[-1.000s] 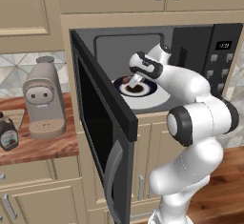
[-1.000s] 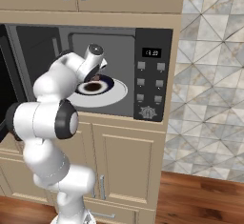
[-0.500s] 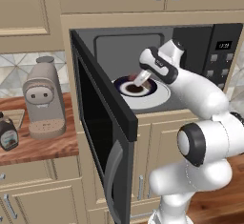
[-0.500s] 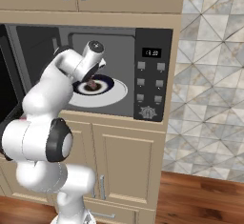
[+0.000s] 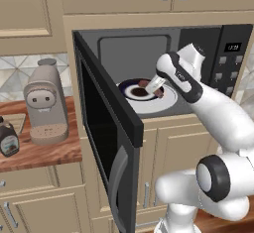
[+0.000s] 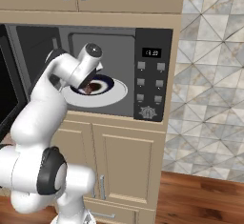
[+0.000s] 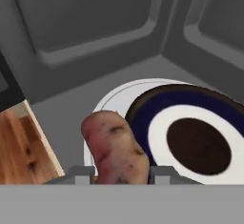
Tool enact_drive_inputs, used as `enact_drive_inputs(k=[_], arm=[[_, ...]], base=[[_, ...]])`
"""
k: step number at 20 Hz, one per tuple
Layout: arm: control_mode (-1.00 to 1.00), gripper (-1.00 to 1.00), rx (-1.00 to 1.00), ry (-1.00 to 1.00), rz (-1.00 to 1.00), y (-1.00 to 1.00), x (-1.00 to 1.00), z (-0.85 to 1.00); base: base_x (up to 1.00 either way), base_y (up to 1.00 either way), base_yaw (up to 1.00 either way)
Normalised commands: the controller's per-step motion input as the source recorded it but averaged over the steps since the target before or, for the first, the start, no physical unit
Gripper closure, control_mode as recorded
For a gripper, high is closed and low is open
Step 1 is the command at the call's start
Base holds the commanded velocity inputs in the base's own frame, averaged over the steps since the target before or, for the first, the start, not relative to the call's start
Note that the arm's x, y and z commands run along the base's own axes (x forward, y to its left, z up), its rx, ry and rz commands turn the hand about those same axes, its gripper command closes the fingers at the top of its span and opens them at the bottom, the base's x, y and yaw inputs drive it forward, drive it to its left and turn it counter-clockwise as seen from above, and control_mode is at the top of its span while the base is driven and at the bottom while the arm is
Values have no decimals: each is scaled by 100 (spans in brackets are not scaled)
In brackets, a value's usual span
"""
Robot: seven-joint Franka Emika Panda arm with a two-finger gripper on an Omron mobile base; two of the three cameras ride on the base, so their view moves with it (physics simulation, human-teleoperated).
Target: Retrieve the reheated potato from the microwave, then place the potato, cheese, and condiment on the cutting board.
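The microwave [image 5: 233,53] stands open, its door [image 5: 106,128] swung out to the left. Inside, my gripper [image 5: 152,85] reaches over a dark blue and white plate [image 5: 130,86] on the white turntable [image 5: 163,103]. The gripper [image 7: 119,174] is shut on the potato [image 7: 116,147], a reddish-brown lump that sticks out past the plate's rim [image 7: 157,99]. From the right, the potato [image 6: 88,89] shows just under the hand. The condiment [image 5: 8,138] stands on the counter at far left, beside a corner of the cutting board [image 5: 14,121]. The cheese is out of view.
A beige coffee machine [image 5: 45,103] stands on the reddish-brown counter [image 5: 44,152] left of the open door. The microwave's button panel [image 6: 151,82] is on its right. Cabinets hang above and below, and a tiled wall [image 6: 209,75] lies to the right.
The gripper has closed on the potato over the plate and now holds it at the plate's edge. The arm's elbow has dropped lower.
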Motion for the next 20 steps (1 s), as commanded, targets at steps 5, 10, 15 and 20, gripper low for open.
enact_drive_inputs(k=[5, 10, 15, 20], arm=[[-100, 100, 3, 3, 0, -16, -76, 33], [-100, 100, 5, 1, -16, -10, -78, 21], [-100, 100, 4, 0, -32, -10, -66, 18], [-100, 100, 1, 0, -35, -11, -67, 13]], base=[[0, 0, 0], [0, 0, 0], [0, 0, 0], [0, 0, 0]])
